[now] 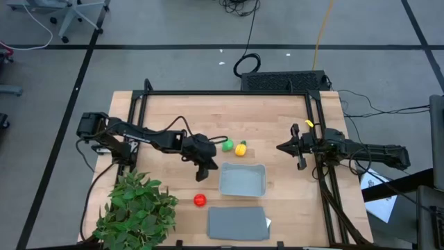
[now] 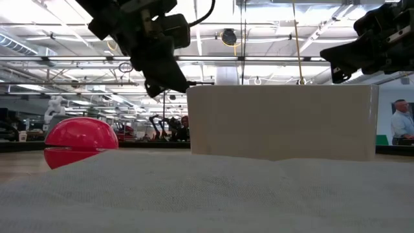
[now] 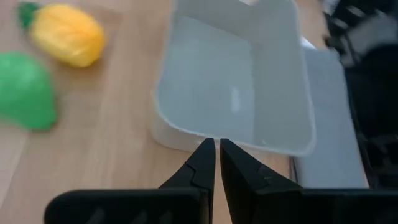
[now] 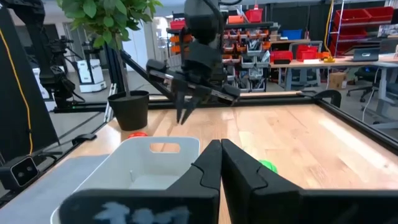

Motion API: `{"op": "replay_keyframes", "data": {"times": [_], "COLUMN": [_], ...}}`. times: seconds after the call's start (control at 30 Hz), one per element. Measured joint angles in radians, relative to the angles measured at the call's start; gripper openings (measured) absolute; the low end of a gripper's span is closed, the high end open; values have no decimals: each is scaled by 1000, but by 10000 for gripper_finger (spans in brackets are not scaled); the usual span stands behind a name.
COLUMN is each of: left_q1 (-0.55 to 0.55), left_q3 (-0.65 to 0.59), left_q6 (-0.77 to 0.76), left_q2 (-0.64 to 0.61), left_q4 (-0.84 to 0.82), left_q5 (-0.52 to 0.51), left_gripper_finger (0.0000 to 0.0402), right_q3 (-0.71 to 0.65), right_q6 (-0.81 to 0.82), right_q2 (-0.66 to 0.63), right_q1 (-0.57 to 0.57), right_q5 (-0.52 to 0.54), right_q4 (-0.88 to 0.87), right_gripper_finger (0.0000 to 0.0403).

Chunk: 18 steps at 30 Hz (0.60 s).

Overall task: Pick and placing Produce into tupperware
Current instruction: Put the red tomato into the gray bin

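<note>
- Produce lies loose on the wooden table (image 1: 277,111); the left gripper (image 1: 206,171), fingers together and holding nothing, hovers beside the shallow pale grey-blue plastic tupperware (image 1: 243,180).
- Round green toy (image 1: 227,145) and yellow green-tipped toy (image 1: 241,148) sit touching behind it.
- Round red toy (image 1: 200,200) lies near the leafy plant (image 1: 135,208).
- Right gripper (image 1: 282,147), closed and holding nothing, waits right of the container.

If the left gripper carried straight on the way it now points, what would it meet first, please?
Most likely the tupperware: the left gripper, shut and empty, points straight at its near rim, apparently from slightly above, so it might pass over the rim into the empty tub.
</note>
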Motion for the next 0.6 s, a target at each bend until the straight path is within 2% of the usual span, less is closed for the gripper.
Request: {"op": "replay_keyframes", "data": {"times": [0.2,0.6], "left_q1": [-59,-120], "left_q3": [1,8], "left_q6": [-172,-400], "left_q2": [0,0], "left_q4": [-51,-230], "left_q5": [-161,-187], "left_gripper_finger": [26,25], "right_q3": [0,0], "right_q6": [0,0], "right_q2": [2,2], "right_q1": [0,0], "right_q5": [0,0], "right_q4": [0,2], "right_gripper_finger": [0,0]}}
